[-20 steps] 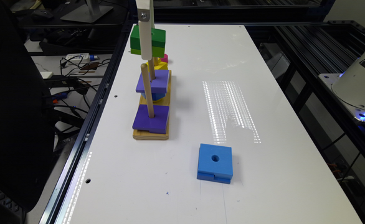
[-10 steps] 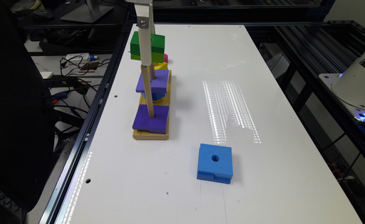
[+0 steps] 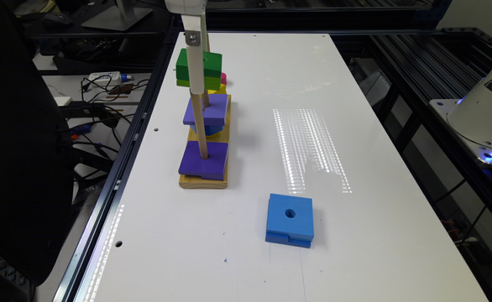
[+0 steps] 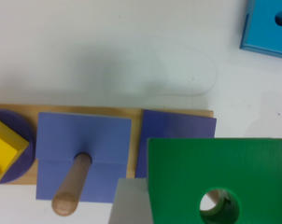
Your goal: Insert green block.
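My gripper is shut on the green block, a dark green layer over a lime one. It hangs level just above the top of the near wooden peg. In the wrist view the green block is close up, and a peg tip shows through its round hole. One grey finger lies against the block's side. A purple block sits at the foot of that peg. The wooden base carries the pegs.
A second purple block sits on the middle peg, over blue and yellow pieces. A yellow block and a pink piece are at the base's far end. A blue square block lies loose on the white table.
The gripper has come down with the green block, bringing it closer to the top of the near peg. Nothing else has moved.
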Available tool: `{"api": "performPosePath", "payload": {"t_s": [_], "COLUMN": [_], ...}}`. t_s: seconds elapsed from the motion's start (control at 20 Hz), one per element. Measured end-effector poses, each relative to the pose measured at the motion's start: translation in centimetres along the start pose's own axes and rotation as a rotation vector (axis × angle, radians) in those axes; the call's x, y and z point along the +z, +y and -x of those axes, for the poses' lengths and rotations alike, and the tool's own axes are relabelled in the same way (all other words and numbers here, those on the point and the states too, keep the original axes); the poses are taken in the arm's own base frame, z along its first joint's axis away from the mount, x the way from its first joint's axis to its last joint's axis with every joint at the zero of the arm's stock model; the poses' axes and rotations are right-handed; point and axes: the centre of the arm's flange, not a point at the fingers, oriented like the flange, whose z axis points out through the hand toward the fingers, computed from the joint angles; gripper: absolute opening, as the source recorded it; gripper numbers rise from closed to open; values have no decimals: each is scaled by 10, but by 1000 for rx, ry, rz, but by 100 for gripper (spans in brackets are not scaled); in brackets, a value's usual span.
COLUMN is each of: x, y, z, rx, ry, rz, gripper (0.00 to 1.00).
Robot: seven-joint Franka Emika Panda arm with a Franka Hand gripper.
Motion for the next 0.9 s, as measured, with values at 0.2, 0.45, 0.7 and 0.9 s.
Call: {"api": "performPosePath", "payload": {"t_s": [0.2, 0.45, 0.7, 0.9], "x": [5, 5, 5, 5], "y": [-1, -1, -1, -1], "z": [-1, -1, -1, -1], "rx": [0, 0, 0, 0], "ry": [-3, -2, -2, -2], "rz": [0, 0, 0, 0], "gripper": [0, 0, 0, 0]}}
